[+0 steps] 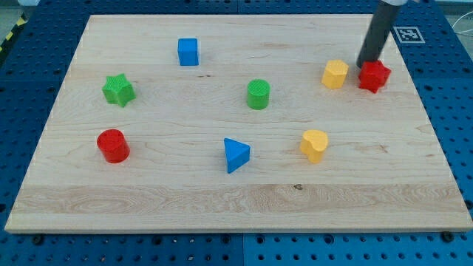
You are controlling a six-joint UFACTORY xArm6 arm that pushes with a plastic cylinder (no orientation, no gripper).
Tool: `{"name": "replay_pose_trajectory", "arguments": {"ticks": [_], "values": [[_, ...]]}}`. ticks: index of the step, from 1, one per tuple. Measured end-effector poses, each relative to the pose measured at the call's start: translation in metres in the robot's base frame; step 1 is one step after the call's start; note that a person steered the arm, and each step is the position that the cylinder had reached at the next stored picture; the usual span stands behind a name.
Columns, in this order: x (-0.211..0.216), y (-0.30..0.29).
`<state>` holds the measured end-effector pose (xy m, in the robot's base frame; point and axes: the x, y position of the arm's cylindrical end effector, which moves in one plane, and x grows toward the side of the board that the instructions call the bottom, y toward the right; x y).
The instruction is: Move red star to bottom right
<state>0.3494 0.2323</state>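
1. The red star [375, 76] sits near the worktop's [222, 199] upper right; no clear long axis or heading shows.
2. My tip [365, 64] touches its upper-left edge, holding nothing.
3. A yellow block [335, 74] sits just left.

A pale wooden counter [244, 199] with visible horizontal grain fills most of the view. Around its edges lies a blue surface [29, 66] dotted with regular rows of small dark holes. A white tag with a black square pattern [408, 34] sits at the view's upper right. A yellow-and-black striped strip [9, 38] crosses the upper left corner. Light is even and soft.
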Motion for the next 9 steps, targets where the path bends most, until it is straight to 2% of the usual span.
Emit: {"name": "replay_pose_trajectory", "arguments": {"ticks": [2, 5, 6, 8, 9], "values": [[0.052, 0.018], [0.031, -0.011], [0.040, -0.016], [0.092, -0.021], [0.139, 0.003]]}}
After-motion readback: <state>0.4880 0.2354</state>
